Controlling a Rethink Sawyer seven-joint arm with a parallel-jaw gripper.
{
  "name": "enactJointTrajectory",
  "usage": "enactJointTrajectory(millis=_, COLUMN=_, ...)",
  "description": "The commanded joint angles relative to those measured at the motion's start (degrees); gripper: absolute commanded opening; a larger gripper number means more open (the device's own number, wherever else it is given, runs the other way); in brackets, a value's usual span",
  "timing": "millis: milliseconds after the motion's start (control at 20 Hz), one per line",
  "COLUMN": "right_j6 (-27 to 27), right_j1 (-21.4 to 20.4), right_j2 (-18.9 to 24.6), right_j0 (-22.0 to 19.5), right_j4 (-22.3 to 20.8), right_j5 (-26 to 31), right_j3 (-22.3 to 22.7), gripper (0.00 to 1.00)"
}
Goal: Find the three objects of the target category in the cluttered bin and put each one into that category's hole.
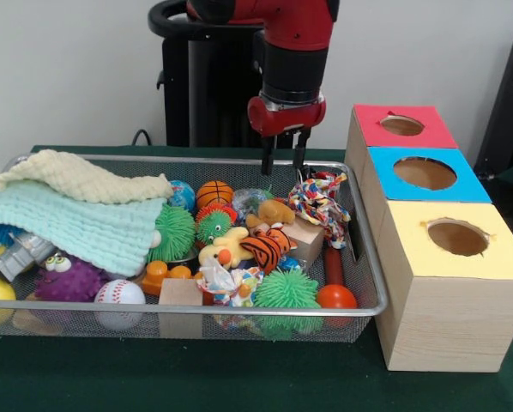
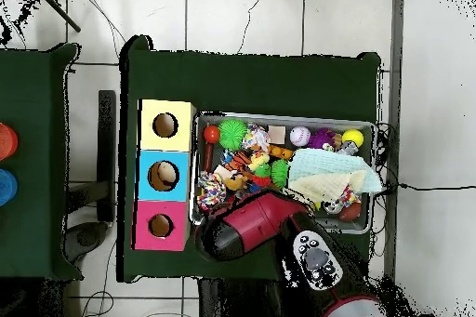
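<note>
1. Gripper (image 1: 284,161) hangs upper centre of the front view under the red wrist, 2 thin dark fingers pointing down with a clear gap between them, nothing in it: released and empty. In the overhead view the arm covers it.
2. It sits above the bin's back rail, tips just above and left of the rope toy (image 1: 320,202), not touching as far as I can tell.
3. Rope toy: knotted multicolour cord, centre-right of the front view, draped over a wooden block (image 1: 305,240). Target category is not shown, so this is only a guess from nearness.
4. Handling judgement: light, soft, floppy, not fragile. Strands may snag neighbours or the mesh. Best hold looks like the thick upper knot, pinched across its width; loose ends will dangle.
5. Neighbours: tiger plush (image 1: 265,247), small basketball (image 1: 214,194), green spiky ball (image 1: 286,290) lower centre, baseball (image 1: 119,293) lower left.
6. Mint and cream cloths (image 1: 76,210) cover the left of the wire bin (image 1: 372,257); things below are mostly hidden.
7. 3 boxes at the right: pink box (image 1: 404,126), blue box (image 1: 425,173), yellow box (image 1: 456,238), each with 1 round hole. Blue box's hole shows something pale inside, though insides are dark.
</note>
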Motion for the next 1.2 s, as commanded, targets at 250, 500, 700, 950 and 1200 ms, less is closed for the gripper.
enactJointTrajectory(millis=250, right_j6=-10.82, right_j1=-1.49, right_j2=5.53, right_j0=-6.73, right_j4=-5.07, right_j5=2.61, right_j3=0.75, gripper=1.00)
enactJointTrajectory(millis=500, right_j6=-12.70, right_j1=-0.68, right_j2=6.46, right_j0=-7.84, right_j4=-6.54, right_j5=3.67, right_j3=-0.63, gripper=1.00)
enactJointTrajectory(millis=700, right_j6=-16.67, right_j1=1.34, right_j2=8.96, right_j0=-9.18, right_j4=-7.94, right_j5=5.03, right_j3=-1.63, gripper=1.00)
enactJointTrajectory(millis=950, right_j6=-18.32, right_j1=2.47, right_j2=10.61, right_j0=-10.02, right_j4=-9.84, right_j5=5.64, right_j3=-1.23, gripper=1.00)
enactJointTrajectory(millis=1200, right_j6=-20.18, right_j1=3.25, right_j2=13.01, right_j0=-11.00, right_j4=-11.58, right_j5=6.45, right_j3=-0.69, gripper=1.00)
